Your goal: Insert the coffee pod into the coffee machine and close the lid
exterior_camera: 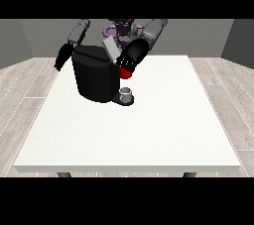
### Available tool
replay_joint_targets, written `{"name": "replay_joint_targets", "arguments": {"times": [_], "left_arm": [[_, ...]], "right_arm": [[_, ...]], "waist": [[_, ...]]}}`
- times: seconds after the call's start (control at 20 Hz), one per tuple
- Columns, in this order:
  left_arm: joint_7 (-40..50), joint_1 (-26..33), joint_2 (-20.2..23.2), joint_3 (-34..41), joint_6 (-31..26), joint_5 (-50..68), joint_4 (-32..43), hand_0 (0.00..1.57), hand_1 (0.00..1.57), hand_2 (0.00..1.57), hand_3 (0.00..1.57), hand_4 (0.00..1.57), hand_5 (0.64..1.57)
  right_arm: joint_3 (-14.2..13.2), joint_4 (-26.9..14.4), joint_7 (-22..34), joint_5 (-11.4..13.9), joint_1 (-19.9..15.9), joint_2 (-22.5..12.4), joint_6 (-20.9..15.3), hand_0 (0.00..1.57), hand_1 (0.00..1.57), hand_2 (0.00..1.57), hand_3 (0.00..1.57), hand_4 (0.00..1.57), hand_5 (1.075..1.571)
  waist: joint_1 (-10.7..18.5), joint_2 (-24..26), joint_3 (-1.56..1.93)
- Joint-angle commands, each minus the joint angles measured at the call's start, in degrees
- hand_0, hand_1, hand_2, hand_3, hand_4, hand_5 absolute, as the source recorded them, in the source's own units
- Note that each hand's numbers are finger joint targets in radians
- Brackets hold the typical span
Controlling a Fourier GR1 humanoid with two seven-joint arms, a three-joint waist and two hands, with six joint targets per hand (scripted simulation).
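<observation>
Front view: the white table [149,135] lies bare across its near half and right side, with wide room toward its front edge. The black coffee machine [95,78] stands at the far left part, its grey lid [112,49] tilted up. A grey thing [127,93], perhaps a cup, sits on the machine's base. The hand at the view's right [128,62] reaches down beside the lid, just above a red thing at the machine [125,73]; its fingers cannot be told. The hand at the view's left [62,58] hangs beyond the table's far left edge, fingers unclear. The pod does not plainly show.
</observation>
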State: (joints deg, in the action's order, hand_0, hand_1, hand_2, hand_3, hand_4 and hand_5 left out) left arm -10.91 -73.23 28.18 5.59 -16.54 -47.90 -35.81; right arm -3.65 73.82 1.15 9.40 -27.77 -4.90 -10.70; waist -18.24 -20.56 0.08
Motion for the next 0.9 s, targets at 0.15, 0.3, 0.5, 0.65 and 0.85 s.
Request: {"name": "replay_joint_targets", "arguments": {"times": [0.15,0.3,0.5,0.65,0.85], "left_arm": [[0.1,-1.6,-1.6,0.3,1.6,-0.1,-0.7,1.25,1.25,1.21,0.95,0.0,1.571],[-1.7,-2.9,0.9,1.2,1.3,-0.2,0.5,1.22,1.22,1.2,0.98,0.0,1.571],[-4.6,-0.6,0.5,0.0,4.6,-1.6,-0.5,1.22,1.22,1.17,0.89,0.0,1.571],[-5.1,0.9,1.3,-0.5,7.0,-3.2,-0.1,1.04,1.04,1.05,0.74,0.0,1.571],[-5.5,-2.4,3.6,0.0,7.6,-4.2,0.8,0.74,0.74,0.87,0.65,0.0,1.571]], "right_arm": [[-0.1,-1.9,-2.9,-0.1,0.9,1.8,-1.4,0.0,0.0,0.0,0.0,0.08,1.571],[0.3,-0.7,0.3,0.8,-1.6,0.0,-0.6,0.0,0.0,0.0,0.0,0.1,1.571],[0.7,-1.0,-2.1,2.0,0.5,0.1,-1.6,0.0,0.0,0.0,0.0,0.07,1.571],[0.4,0.2,-0.4,1.6,0.2,-0.6,-0.9,0.0,0.0,0.0,0.0,0.22,1.571],[3.1,1.8,0.3,3.4,-1.3,1.9,-2.4,0.0,0.0,0.0,0.0,0.16,1.571]], "waist": [[0.2,0.2,-0.04],[-0.6,-1.4,-0.06],[-0.2,-2.5,-0.06],[-0.8,-2.3,-0.07],[-2.5,-4.5,-0.07]]}}
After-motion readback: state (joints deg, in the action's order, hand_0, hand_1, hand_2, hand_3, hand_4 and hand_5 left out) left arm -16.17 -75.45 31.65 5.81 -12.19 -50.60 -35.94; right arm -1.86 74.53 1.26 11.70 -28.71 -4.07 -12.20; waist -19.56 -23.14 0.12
